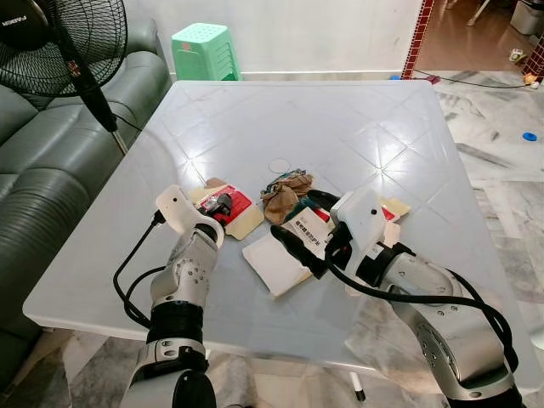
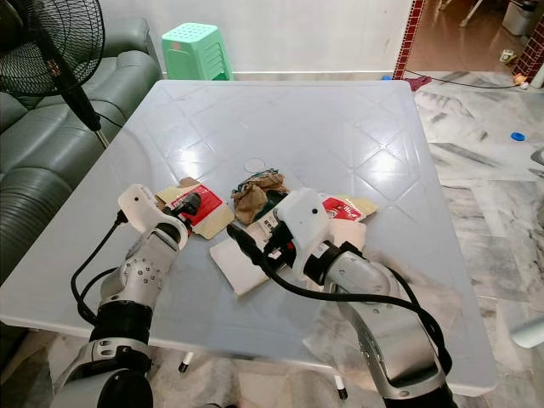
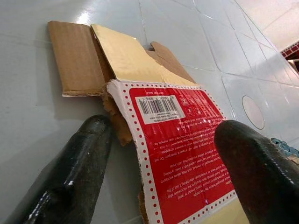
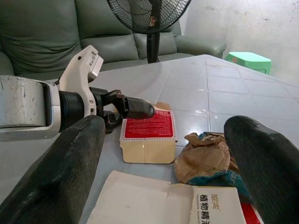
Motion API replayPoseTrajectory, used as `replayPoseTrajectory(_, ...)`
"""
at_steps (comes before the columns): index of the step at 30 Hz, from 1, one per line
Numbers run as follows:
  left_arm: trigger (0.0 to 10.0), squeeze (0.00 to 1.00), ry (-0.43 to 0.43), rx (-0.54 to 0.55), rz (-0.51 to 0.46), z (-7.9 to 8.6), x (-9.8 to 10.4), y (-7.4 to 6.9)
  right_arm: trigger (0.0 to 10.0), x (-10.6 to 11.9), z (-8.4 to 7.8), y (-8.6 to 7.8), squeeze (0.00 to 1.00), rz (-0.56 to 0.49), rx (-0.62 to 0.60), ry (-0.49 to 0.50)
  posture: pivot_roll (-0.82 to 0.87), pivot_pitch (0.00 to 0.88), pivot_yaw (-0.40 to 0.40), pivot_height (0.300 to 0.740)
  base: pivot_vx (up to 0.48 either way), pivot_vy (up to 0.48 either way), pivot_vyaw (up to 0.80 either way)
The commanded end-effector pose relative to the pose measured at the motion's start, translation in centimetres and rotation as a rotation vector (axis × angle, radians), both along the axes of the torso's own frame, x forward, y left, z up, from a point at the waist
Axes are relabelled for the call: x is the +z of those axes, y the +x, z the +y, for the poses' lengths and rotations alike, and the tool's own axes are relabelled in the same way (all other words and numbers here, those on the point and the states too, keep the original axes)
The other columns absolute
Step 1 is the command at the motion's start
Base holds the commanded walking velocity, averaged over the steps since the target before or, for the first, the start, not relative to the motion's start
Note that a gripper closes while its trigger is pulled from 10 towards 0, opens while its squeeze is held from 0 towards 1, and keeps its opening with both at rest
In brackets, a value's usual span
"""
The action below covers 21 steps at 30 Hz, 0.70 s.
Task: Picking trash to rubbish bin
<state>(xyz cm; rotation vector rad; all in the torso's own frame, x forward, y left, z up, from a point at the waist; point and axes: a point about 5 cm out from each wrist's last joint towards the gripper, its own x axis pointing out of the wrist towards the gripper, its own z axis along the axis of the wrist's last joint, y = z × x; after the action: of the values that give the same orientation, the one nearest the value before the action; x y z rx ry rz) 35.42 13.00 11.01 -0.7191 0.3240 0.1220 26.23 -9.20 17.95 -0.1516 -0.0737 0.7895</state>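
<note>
My left claw (image 3: 159, 154) is spread wide and holding nothing, its tips straddling the flattened red carton (image 3: 180, 149) on the table (image 1: 340, 119), while my right claw (image 4: 163, 154), also open and empty, hovers over crumpled wrappers (image 4: 205, 158); nothing is binned yet.

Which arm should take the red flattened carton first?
Left, most likely. The left gripper hangs right over the red flattened carton, jaws open to either side of it. The right gripper, also open, sits over the white paper and the crumpled brown wrapper, farther from the carton.
</note>
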Motion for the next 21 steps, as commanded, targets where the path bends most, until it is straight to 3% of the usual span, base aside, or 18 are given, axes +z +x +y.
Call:
replayPoseTrajectory(1,0.0,0.00,-0.021,-0.014,0.041,-0.35,-0.74,-0.14,10.0,0.25,0.35,-0.05,0.00,-0.017,0.014,-0.006,-0.09,0.058,0.069,0.740,0.000,0.000,0.00)
replayPoseTrajectory(21,0.0,0.00,-0.026,0.020,0.006,0.20,-0.62,-0.09,10.0,0.02,0.45,-0.15,0.00,-0.016,0.017,-0.010,-0.09,0.056,0.068,0.740,0.000,0.000,0.00)
